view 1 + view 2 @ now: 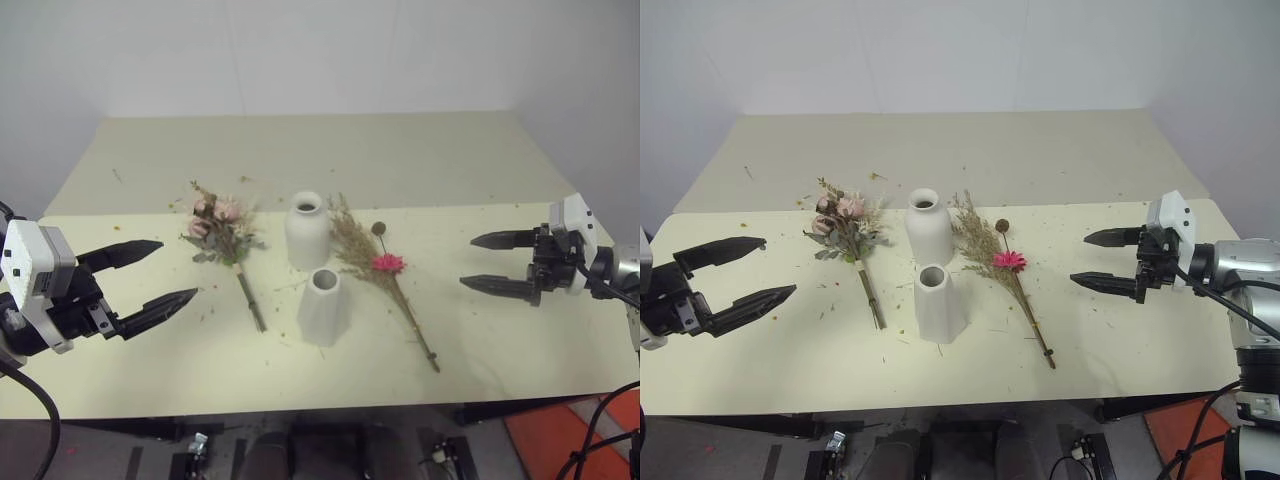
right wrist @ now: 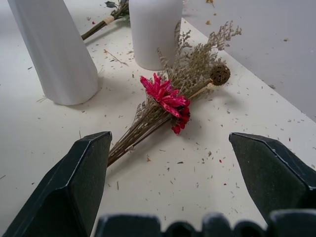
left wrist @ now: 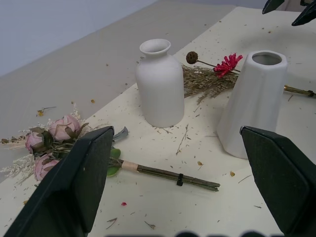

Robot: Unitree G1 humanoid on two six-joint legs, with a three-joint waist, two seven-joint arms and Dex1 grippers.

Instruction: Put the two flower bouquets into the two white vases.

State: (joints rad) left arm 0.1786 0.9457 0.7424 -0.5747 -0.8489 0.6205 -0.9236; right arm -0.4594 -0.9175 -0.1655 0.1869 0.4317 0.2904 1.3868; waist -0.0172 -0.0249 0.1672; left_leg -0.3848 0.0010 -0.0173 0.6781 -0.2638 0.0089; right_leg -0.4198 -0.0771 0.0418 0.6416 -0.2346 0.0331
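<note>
My left pincer (image 1: 160, 272) is wide open and empty. Beside it on the pale yellow worktop (image 1: 120, 360) lies the pink rose bunch (image 1: 220, 228); it looks light and soft, so I'd pinch its thin stiff stem. Next stand the round white vase (image 1: 307, 230) and the tall white vase (image 1: 323, 306), then the dry brown grass bunch (image 1: 380, 268), which looks crumbly, so take its stem. My right pincer (image 1: 488, 262) is open and empty too

i count two matte white ceramic vases, one rounded narrow-necked (image 1: 307, 232) and one taller faceted (image 1: 323, 307), and two bouquets: one of pale pink roses (image 1: 222, 237), one of dry tan grasses (image 1: 385, 279).
</note>
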